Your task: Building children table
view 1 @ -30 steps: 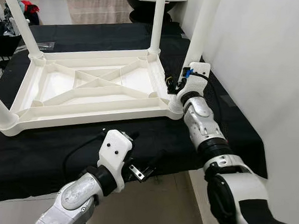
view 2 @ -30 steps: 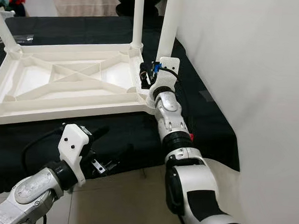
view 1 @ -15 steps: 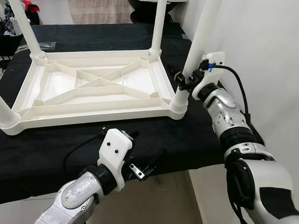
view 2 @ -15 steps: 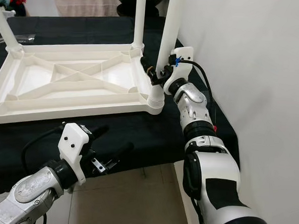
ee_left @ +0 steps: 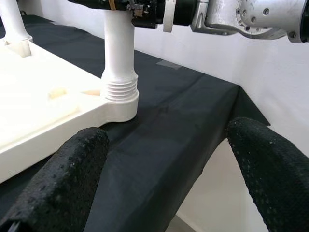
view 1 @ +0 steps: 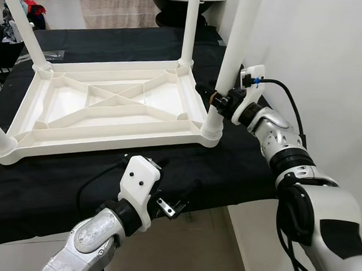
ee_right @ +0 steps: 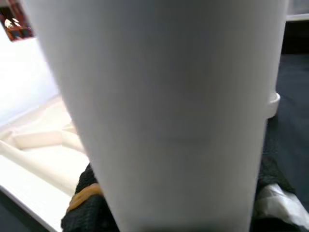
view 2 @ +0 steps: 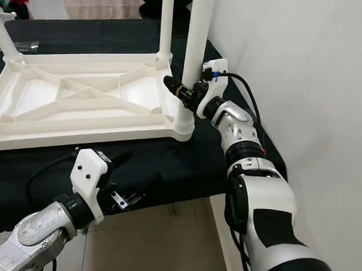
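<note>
White table top (view 1: 104, 108) inverted on black cloth (view 1: 239, 168); near-right leg (view 1: 229, 59) upright in corner socket. Right gripper (view 1: 214, 98) clamped around leg just above socket. Left gripper (ee_left: 164, 159) open, near cloth edge.

White plastic table (view 1: 110, 108) upside down on black cloth, legs (view 1: 232, 54) upright (ribbed underside showing)

Upturned tabletop (view 1: 110, 108): white plastic, smooth, faintly glossy. Leg (view 1: 229, 59) in right claw (view 1: 215, 100): same plastic. Cloth (view 1: 185, 172) beneath: black, matt. Left claw fingers (ee_left: 63, 183): black, pebbled rubber.
</note>
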You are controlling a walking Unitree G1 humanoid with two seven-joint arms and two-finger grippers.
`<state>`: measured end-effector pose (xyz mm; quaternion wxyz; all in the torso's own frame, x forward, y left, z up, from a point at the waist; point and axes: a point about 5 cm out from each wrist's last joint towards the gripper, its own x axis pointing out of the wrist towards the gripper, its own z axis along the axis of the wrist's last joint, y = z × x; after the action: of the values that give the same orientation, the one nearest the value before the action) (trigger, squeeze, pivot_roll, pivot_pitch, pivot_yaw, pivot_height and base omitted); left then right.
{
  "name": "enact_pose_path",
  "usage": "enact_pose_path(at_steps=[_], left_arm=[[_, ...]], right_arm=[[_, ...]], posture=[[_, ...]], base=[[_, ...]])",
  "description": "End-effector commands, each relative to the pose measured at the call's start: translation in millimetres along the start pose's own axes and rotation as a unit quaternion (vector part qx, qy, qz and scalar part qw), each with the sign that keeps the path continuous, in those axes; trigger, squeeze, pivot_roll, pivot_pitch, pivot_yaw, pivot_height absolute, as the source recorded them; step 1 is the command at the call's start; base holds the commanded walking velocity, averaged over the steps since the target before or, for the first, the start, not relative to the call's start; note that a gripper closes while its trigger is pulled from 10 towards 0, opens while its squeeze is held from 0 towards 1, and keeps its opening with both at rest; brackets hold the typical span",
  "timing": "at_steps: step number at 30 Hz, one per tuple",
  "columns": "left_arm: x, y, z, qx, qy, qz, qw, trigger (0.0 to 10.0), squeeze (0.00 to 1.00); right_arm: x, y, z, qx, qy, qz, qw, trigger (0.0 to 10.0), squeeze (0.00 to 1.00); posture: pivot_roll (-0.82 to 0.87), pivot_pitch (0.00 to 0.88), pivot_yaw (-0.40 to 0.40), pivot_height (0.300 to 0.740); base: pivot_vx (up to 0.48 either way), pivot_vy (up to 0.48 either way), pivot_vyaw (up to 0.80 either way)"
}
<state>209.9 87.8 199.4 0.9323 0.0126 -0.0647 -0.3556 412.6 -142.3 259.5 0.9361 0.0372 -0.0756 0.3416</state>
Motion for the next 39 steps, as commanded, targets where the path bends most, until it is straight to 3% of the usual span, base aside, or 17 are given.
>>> enact_pose_path(at_steps=[1, 12, 14, 15, 18, 19, 20, 21, 23, 24, 29, 34, 35, 36, 39], left_arm=[[-0.6, -4.1, -1.0, -0.004, 0.004, -0.006, 1.000, 10.0, 0.00], [0.6, -0.8, -0.1, 0.001, 0.003, -0.002, 1.000, 10.0, 0.00], [0.5, 2.5, 0.6, 0.005, 0.002, 0.002, 1.000, 10.0, 0.00], [0.5, 2.5, 0.6, 0.005, 0.002, 0.002, 1.000, 10.0, 0.00], [2.1, 5.1, 1.7, 0.010, -0.001, 0.006, 1.000, 10.0, 0.00], [2.4, 5.3, 1.8, 0.010, -0.002, 0.006, 1.000, 10.0, 0.00], [2.4, 5.3, 1.8, 0.010, -0.002, 0.006, 1.000, 10.0, 0.00], [2.6, 5.2, 1.9, 0.010, -0.002, 0.006, 1.000, 10.0, 0.00], [2.5, 4.7, 1.6, 0.009, -0.002, 0.006, 1.000, 10.0, 0.00], [2.6, 4.3, 1.5, 0.009, -0.002, 0.006, 1.000, 10.0, 0.00], [2.4, 2.9, 1.1, 0.007, -0.002, 0.007, 1.000, 10.0, 0.00], [2.6, 2.0, 1.0, 0.006, -0.003, 0.007, 1.000, 10.0, 0.00], [2.5, 2.0, 0.9, 0.006, -0.002, 0.007, 1.000, 10.0, 0.00], [2.4, 2.0, 0.8, 0.005, -0.002, 0.007, 1.000, 10.0, 0.00], [1.9, 1.9, 0.1, 0.005, -0.001, 0.007, 1.000, 10.0, 0.00]], right_arm=[[6.3, 5.4, -7.6, 0.016, 0.010, -0.020, 1.000, 0.0, 0.00], [9.5, 8.0, -20.0, -0.026, 0.039, -0.080, 0.996, 0.0, 0.00], [8.2, 4.8, -32.1, -0.036, 0.070, -0.159, 0.984, 0.0, 0.00], [8.2, 4.8, -32.1, -0.036, 0.070, -0.159, 0.984, 0.0, 0.00], [1.0, -3.6, -45.5, -0.042, 0.100, -0.311, 0.944, 0.0, 0.00], [-0.1, -4.2, -46.3, -0.044, 0.097, -0.338, 0.935, 0.0, 0.00], [-0.1, -4.2, -46.3, -0.044, 0.097, -0.338, 0.935, 0.0, 0.00], [-1.4, -4.3, -48.3, -0.038, 0.098, -0.382, 0.918, 0.0, 0.00], [2.8, 4.7, -48.7, -0.012, 0.079, -0.457, 0.886, 0.0, 0.00], [6.5, 10.5, -46.9, -0.010, 0.070, -0.475, 0.877, 0.0, 0.00], [22.7, 35.3, -45.1, 0.008, 0.054, -0.490, 0.870, 0.0, 0.00], [29.3, 49.7, -47.9, 0.029, 0.061, -0.507, 0.859, 0.0, 0.00], [31.9, 53.3, -47.4, 0.035, 0.058, -0.503, 0.862, 2.9, 0.00], [33.3, 55.9, -46.5, 0.037, 0.056, -0.502, 0.862, 10.0, 0.00], [35.3, 57.7, -42.7, 0.023, 0.049, -0.490, 0.870, 10.0, 0.00]], posture=[[0.15, 0.170, -0.062, 0.740], [0.14, 0.171, -0.061, 0.740], [0.14, 0.170, -0.059, 0.740], [0.14, 0.170, -0.059, 0.740], [0.13, 0.170, -0.058, 0.740], [0.13, 0.171, -0.054, 0.740], [0.13, 0.171, -0.054, 0.740], [0.13, 0.169, -0.058, 0.740], [0.13, 0.171, -0.060, 0.740], [0.13, 0.170, -0.062, 0.740], [0.13, 0.169, -0.065, 0.740], [0.13, 0.164, -0.070, 0.740], [0.13, 0.164, -0.070, 0.740], [0.13, 0.164, -0.070, 0.740], [0.13, 0.160, -0.069, 0.740]], base=[[0.000, 0.000, 0.00], [0.000, 0.000, 0.00], [0.000, 0.000, 0.00], [0.000, 0.000, 0.00], [0.000, 0.000, 0.00], [0.000, 0.000, 0.00], [0.000, 0.000, 0.00], [0.000, 0.000, 0.00], [0.000, 0.000, 0.00], [0.000, 0.000, 0.00], [0.000, 0.000, 0.00], [0.000, 0.000, 0.00], [0.000, 0.000, 0.00], [0.000, 0.000, 0.00], [0.000, 0.000, 0.00]])
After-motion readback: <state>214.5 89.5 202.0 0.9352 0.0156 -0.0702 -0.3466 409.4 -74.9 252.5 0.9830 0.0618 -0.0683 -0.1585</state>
